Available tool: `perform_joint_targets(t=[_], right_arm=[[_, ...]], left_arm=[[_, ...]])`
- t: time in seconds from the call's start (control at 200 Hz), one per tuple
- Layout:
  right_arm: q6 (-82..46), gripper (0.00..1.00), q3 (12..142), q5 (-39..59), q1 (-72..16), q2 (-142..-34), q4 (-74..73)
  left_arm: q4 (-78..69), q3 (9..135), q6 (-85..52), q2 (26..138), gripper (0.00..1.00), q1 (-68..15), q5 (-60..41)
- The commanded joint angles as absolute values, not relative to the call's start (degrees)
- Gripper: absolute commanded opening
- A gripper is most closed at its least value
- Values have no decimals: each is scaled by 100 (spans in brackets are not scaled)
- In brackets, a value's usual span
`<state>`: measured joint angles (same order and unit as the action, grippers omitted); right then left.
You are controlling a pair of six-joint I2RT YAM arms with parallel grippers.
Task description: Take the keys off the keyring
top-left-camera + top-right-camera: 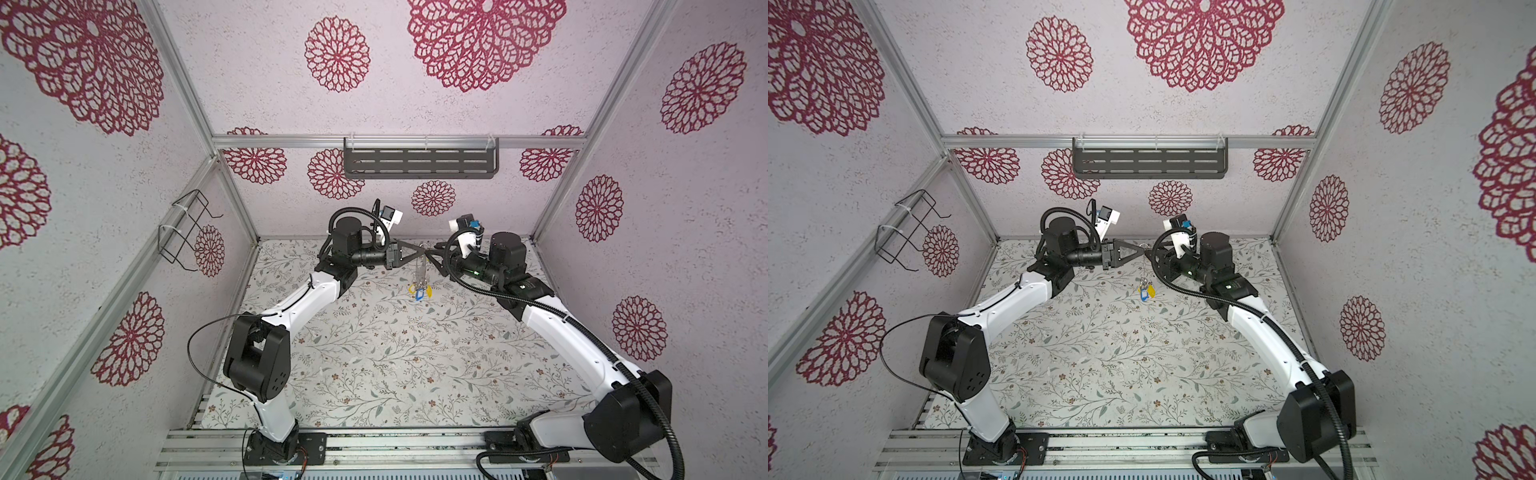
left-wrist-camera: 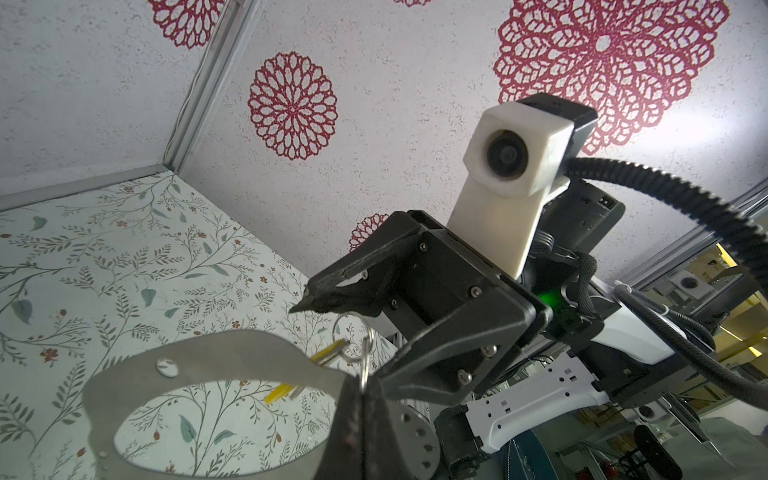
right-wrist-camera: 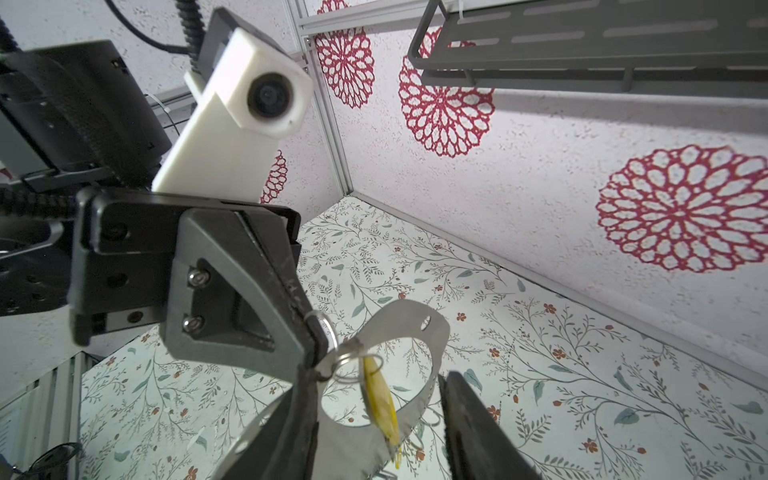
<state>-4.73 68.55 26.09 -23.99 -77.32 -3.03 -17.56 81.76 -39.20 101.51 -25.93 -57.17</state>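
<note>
While the left gripper [image 1: 420, 248] is clenched on the upper rim of the keyring [image 3: 415, 328], the plate hangs below its jaws with the keys [image 1: 419, 291] dangling lower still. The right gripper [image 3: 378, 374] is released, its jaws standing either side of a yellow key [image 3: 380, 401].

Step in hand, by my judgement: lining up a pinch on one key. The next move calls for closing on that key alone, clear of the plate, then working its small ring off the rim.

The right wrist view shows the straddle. Only the top views show a blue key [image 1: 1144, 296].
</note>
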Motion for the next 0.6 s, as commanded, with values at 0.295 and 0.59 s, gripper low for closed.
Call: perform_joint_targets(t=[0.295, 0.59], right_arm=[[60, 43, 6805, 2478, -2610, -7572, -106], [107, 44, 6629, 2286, -2642, -7417, -205]], left_arm=[[-1772, 8554, -3725, 9948, 0, -2726, -5838], [-1464, 8692, -3552, 9998, 0, -2708, -5853]])
